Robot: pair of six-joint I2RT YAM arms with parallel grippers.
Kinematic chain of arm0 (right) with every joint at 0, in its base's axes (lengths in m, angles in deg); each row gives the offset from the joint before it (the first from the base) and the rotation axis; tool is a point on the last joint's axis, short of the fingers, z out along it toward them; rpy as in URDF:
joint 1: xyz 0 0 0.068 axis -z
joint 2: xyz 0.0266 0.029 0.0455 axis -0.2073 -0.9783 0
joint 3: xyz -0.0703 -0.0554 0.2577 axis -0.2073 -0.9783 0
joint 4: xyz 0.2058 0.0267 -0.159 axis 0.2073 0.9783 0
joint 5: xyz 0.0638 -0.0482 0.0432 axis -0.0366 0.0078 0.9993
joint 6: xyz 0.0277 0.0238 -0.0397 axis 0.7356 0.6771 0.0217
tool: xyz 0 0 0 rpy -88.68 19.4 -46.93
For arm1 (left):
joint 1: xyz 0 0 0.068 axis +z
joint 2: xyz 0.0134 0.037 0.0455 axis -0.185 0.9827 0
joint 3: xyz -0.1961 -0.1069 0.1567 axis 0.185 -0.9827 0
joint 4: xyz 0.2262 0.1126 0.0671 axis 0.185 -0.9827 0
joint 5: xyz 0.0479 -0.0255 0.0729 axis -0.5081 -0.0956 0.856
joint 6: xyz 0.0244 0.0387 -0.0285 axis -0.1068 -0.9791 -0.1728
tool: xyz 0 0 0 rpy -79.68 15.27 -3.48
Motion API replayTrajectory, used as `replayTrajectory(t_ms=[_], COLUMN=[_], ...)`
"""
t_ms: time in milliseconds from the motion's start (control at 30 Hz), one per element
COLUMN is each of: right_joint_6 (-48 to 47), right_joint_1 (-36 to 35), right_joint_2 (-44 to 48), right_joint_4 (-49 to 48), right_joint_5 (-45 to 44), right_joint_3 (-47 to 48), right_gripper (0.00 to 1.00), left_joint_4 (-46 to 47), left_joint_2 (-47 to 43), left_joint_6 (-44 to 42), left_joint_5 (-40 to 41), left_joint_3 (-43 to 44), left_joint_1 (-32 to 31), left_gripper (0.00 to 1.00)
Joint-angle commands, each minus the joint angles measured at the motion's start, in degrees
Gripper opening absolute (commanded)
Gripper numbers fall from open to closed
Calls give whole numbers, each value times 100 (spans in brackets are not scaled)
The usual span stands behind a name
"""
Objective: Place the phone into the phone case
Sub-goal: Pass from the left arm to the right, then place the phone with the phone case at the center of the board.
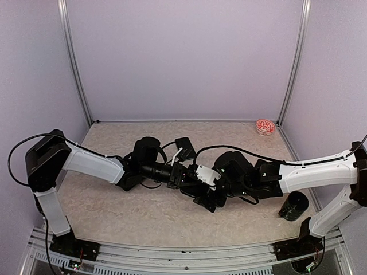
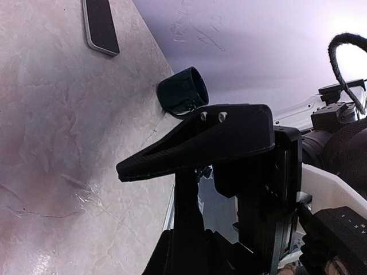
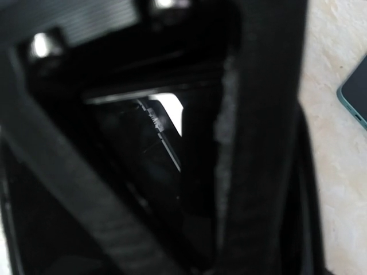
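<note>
Phone [image 2: 100, 26] flat on table [image 2: 46, 143]

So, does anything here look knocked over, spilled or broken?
Nothing stands out. The phone lies flat on the table, the dark cup stands by the right edge, and the small red dish sits in the far right corner.

Both arms reach inward, grippers meeting at centre
L arm [image 1: 92, 163] stretched low to the right, left gripper [image 1: 182, 175] jaws pinched near-closed; R arm [image 1: 315, 172] stretched left, right gripper [image 1: 202, 192] jaws spread wide
</note>
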Motion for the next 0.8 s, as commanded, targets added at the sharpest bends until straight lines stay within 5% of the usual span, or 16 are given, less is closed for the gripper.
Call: replayTrajectory(t_ms=[0,100,267,767], right_joint_6=[18,5,20,195], right_joint_1=[-50,-52,-50,-55], right_joint_2=[49,21,-62,27], right_joint_4=[144,264,359,294], right_joint_5=[-216,-121,239,104], right_joint_3=[148,206,273,270], right_gripper=[91,75,68,63], left_joint_4=[440,440,433,483], left_joint_2=[10,34,76,-583], left_joint_6=[38,33,30,-121], left_joint_5=[-236,-252,-265,341], left_joint_3=[-19,-28,-21,-610], left_joint_1=[-34,-27,-14,385], left_gripper=[5,5,7,77])
